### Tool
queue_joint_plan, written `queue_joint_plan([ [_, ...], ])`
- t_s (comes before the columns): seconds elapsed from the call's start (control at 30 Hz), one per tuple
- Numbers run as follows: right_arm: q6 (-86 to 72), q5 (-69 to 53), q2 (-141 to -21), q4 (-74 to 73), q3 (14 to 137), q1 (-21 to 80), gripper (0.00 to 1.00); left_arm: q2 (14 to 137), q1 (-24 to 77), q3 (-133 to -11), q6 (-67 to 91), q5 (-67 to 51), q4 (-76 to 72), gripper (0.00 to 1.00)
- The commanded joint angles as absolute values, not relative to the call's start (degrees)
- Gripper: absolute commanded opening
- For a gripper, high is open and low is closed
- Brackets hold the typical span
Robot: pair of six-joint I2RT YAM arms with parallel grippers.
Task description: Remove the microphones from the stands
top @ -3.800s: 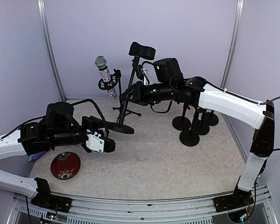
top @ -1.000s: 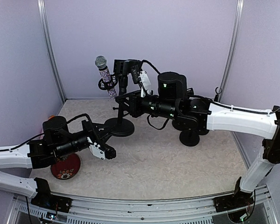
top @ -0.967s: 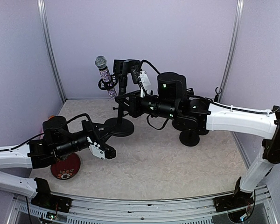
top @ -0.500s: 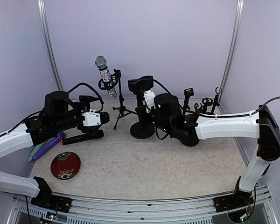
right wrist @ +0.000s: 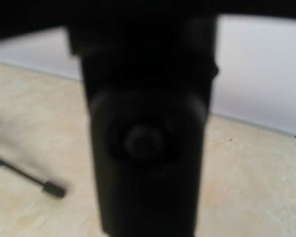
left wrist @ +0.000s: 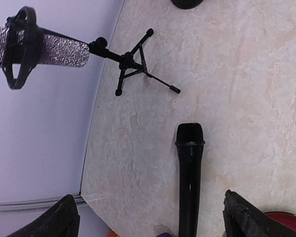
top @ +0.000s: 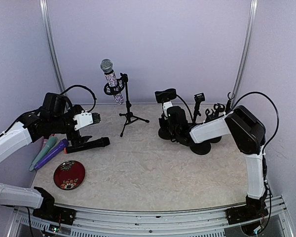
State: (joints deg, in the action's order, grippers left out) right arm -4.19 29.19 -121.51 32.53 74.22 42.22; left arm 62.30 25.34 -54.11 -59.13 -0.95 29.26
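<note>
One glittery mic [top: 110,77] in tripod stand [top: 127,101]; matte blk mic [top: 89,144] on marbled tabletop [top: 163,170]

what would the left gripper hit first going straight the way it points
Probably the black microphone lying on the table, between the fingers of the open left gripper in its wrist view; the height above it is unclear.

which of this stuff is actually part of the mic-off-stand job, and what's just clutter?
Job, likely:
black microphone, lying on the table
empty clip stand at the right arm

Lying about:
sparkly microphone in its tripod stand
spare stands
red plate
teal item
purple item
</note>
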Motion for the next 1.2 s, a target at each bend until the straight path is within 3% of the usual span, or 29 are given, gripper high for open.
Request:
queue_joint_plan([
  [0.0,-1.5,33.0,-124.4,44.6,79.7,40.6,0.00,63.1,21.0,-59.1,-53.0,-6.1,36.3,0.99],
  [0.17,-3.9,33.2,-126.3,44.1,80.5,38.5,0.01,64.2,17.6,-60.2,-50.2,-7.2,37.4,0.99],
  [0.3,-5.3,31.0,-126.3,42.1,79.3,38.1,0.41,65.8,16.3,-61.7,-47.5,-8.2,37.5,0.99],
  [0.4,-6.6,29.7,-125.0,41.8,77.1,38.1,0.77,67.8,16.1,-63.7,-45.5,-9.2,38.1,0.99],
  [0.5,-7.8,29.0,-123.5,41.3,75.1,38.1,0.93,70.6,15.9,-66.9,-44.2,-12.7,40.6,0.99],
  [0.63,-11.3,27.9,-120.1,37.8,73.1,38.1,1.00,74.1,15.8,-70.7,-42.0,-15.8,42.6,0.99],
  [0.97,-22.0,22.4,-109.7,26.9,65.9,41.5,1.00,77.5,14.1,-75.7,-37.8,-19.5,41.7,0.99],
  [1.17,-22.6,17.4,-108.5,21.1,69.3,48.1,1.00,78.2,9.8,-77.8,-36.1,-23.3,41.6,0.99],
])
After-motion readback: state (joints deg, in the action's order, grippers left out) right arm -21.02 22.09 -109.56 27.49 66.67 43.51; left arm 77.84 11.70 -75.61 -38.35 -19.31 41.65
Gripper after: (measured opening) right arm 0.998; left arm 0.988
